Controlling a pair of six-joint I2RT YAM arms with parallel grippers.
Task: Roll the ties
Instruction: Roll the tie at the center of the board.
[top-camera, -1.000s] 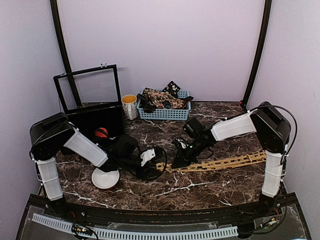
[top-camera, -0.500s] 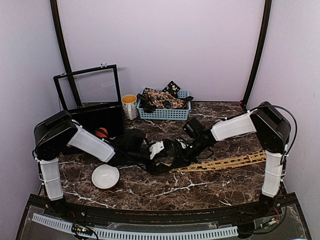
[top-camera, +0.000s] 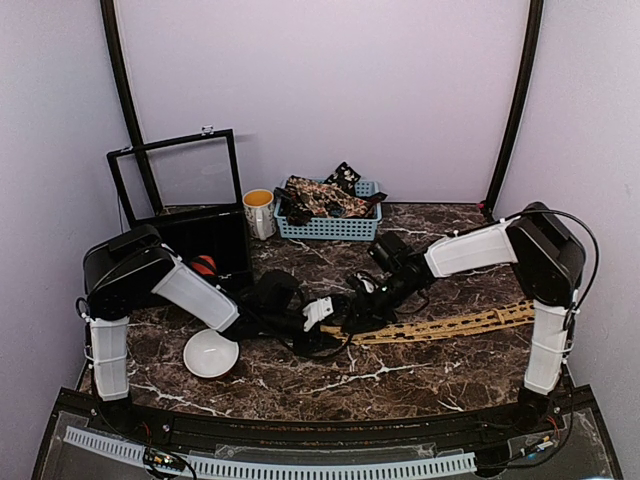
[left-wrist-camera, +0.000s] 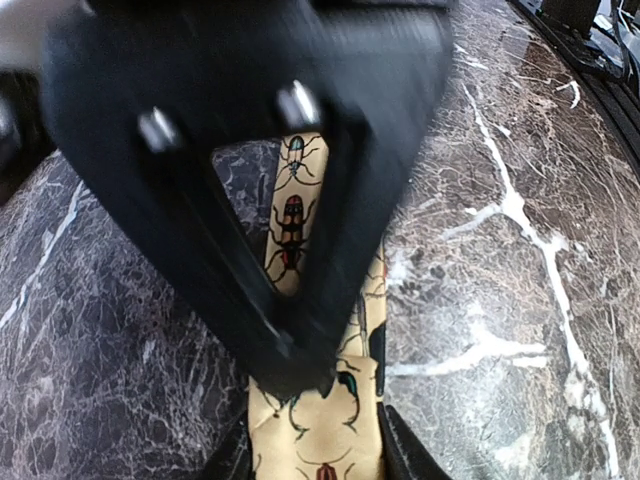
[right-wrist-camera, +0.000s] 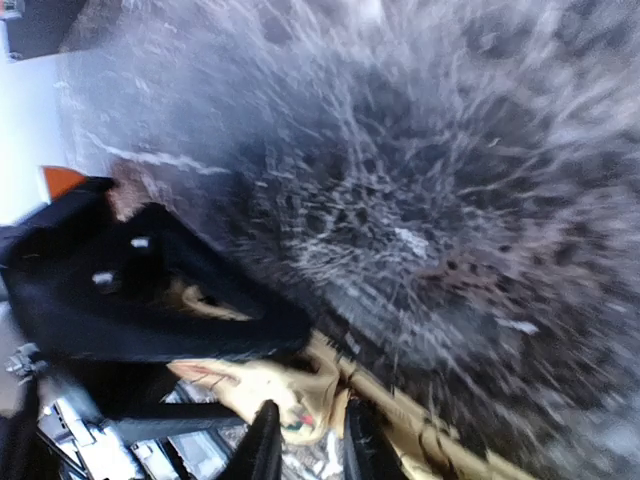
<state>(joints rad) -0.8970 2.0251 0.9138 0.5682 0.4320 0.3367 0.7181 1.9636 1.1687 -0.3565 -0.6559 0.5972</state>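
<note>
The left gripper has been slid right to the mustard tie's left end, mid-table, beside the right gripper. Both pincers are narrowed around it; grip can't be told. Rolling is probably being started.

Mustard-tan tie, beetle-printed, lies flat on the worktop, stretched from centre toward 3 o'clock. Dark patterned ties sit heaped at 12 o'clock.
</note>
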